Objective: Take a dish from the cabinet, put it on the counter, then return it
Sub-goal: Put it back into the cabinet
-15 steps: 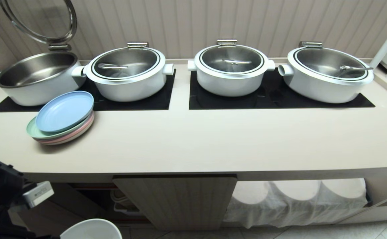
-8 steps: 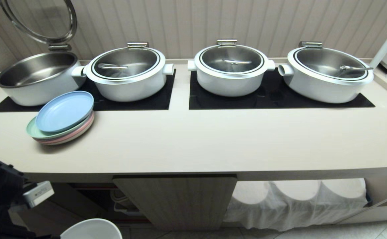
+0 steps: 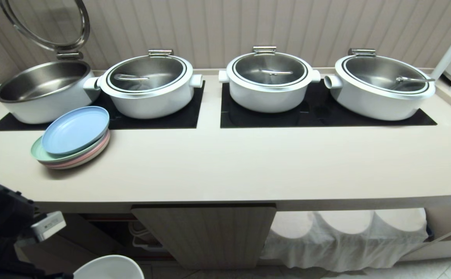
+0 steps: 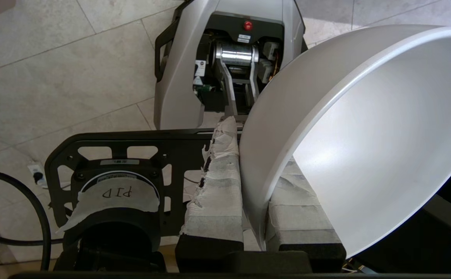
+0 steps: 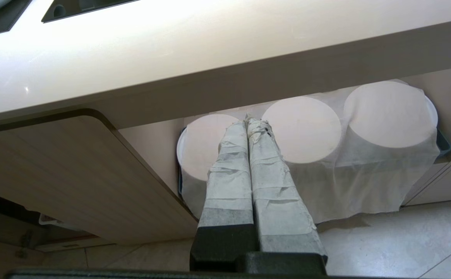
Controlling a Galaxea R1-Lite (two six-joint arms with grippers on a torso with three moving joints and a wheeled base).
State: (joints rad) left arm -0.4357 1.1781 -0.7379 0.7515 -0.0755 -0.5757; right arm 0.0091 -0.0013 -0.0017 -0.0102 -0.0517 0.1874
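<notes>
Clamping the dish (image 4: 364,128) by its rim, the left gripper (image 4: 254,186) hung at lower left; the right gripper (image 5: 248,128) was clenched, empty.

Four white pots (image 3: 268,81) are sitting on black mats (image 3: 318,112) along the counter's (image 3: 225,166) back edge, pastel plates (image 3: 72,137) are stacking near its left end, while the white dish (image 3: 109,267) is showing below the front edge, before the cabinet (image 3: 206,232).
</notes>
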